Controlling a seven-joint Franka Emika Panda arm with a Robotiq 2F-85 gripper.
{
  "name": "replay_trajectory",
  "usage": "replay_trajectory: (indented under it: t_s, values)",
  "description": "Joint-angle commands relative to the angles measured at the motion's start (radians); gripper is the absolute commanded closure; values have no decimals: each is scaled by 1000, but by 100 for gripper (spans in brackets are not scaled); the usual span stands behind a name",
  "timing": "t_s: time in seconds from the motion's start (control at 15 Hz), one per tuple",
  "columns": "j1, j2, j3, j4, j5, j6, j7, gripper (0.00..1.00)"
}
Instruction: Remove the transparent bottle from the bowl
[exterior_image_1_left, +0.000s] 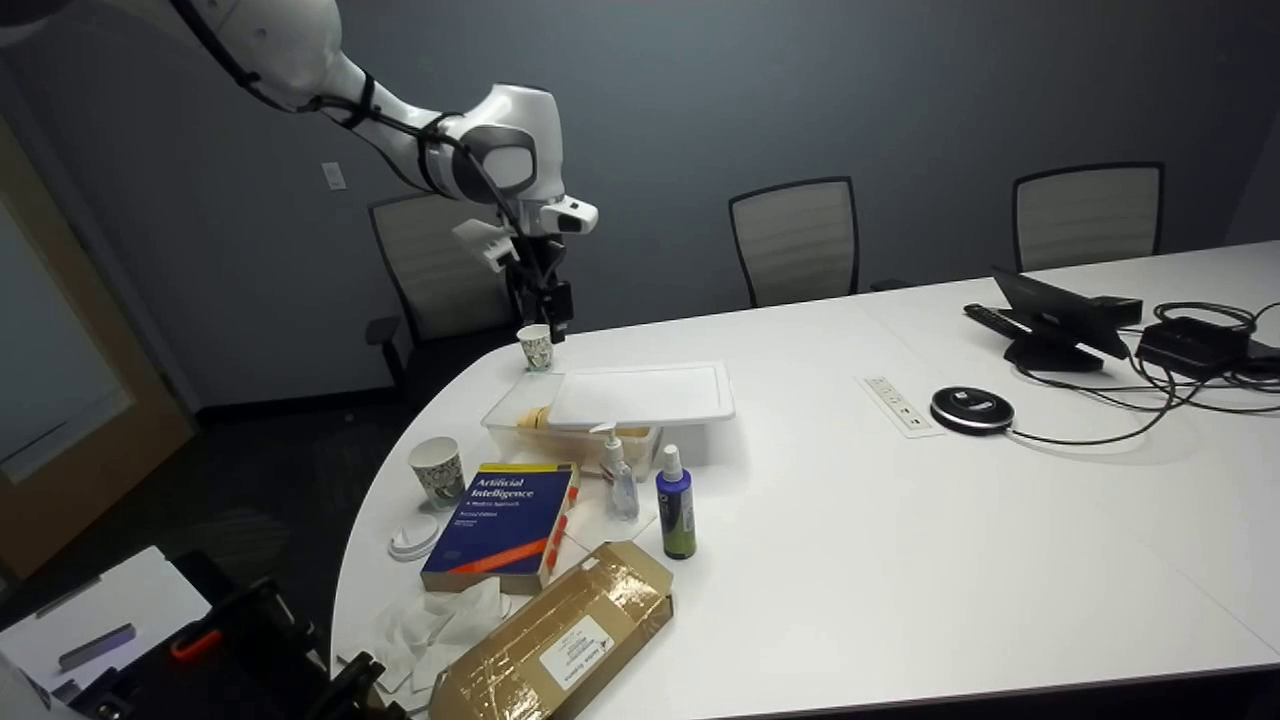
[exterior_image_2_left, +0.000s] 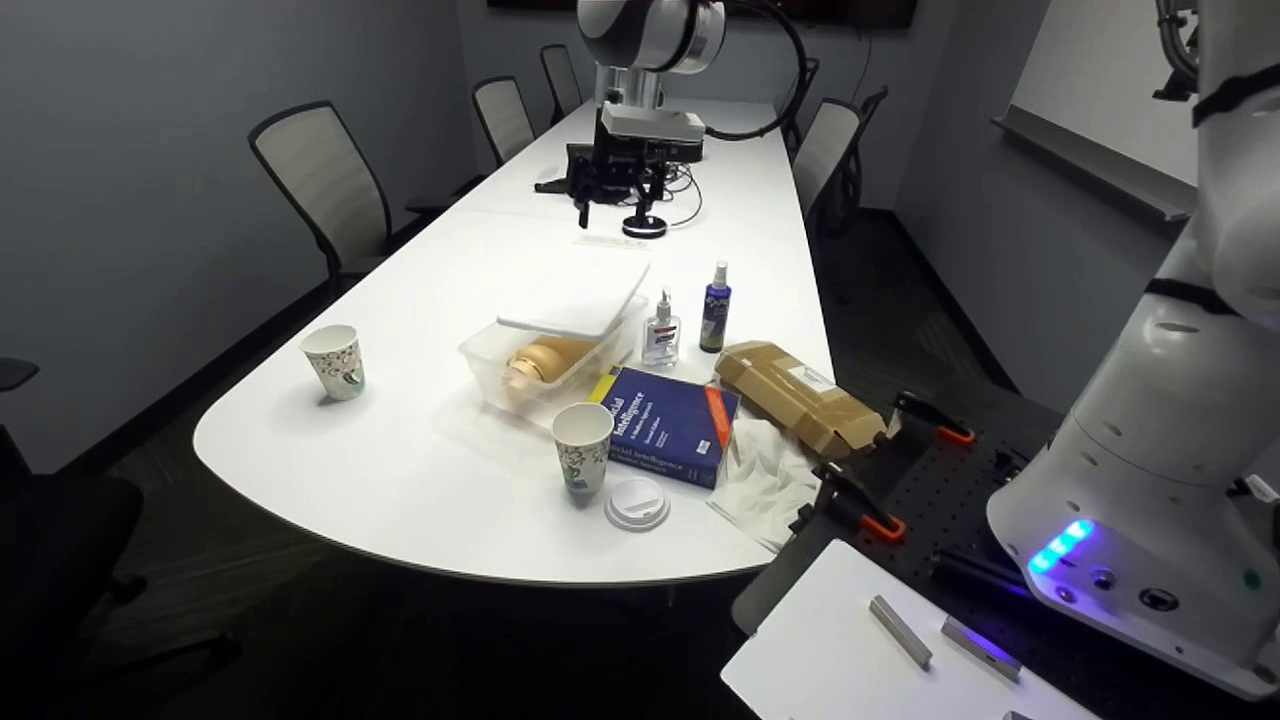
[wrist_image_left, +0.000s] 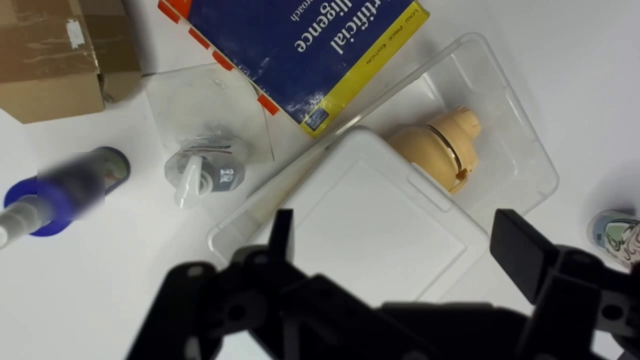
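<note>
The transparent bottle is a small clear pump bottle; it stands upright on a pale flat sheet, in both exterior views (exterior_image_1_left: 622, 492) (exterior_image_2_left: 661, 338) and left of centre in the wrist view (wrist_image_left: 220, 167). No small round whitish bowl shows in any view. My gripper (exterior_image_2_left: 614, 212) is open and empty, raised above the table. In the wrist view its fingers (wrist_image_left: 397, 240) are wide apart over a white lid (wrist_image_left: 370, 220), with the transparent bottle off to their upper left, not between them. The gripper also shows in an exterior view (exterior_image_1_left: 548, 315).
A clear container (exterior_image_2_left: 490, 375) beside the bottle holds a peach-coloured bottle (wrist_image_left: 435, 150), with the white lid lying tilted across it. A dark blue spray bottle (exterior_image_1_left: 676, 505), a thick book (exterior_image_1_left: 505, 520) and a cardboard box (exterior_image_1_left: 570, 640) are close by. Two paper cups (exterior_image_2_left: 583, 450) (exterior_image_2_left: 335, 362) stand around.
</note>
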Motion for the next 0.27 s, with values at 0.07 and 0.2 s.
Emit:
replay_trajectory:
  t_s: [0.07,0.2]
  values:
    - [17,-59,8,-38,-30,-26,4,0]
    - [20,-63,7,-41,-32,-24,3,0]
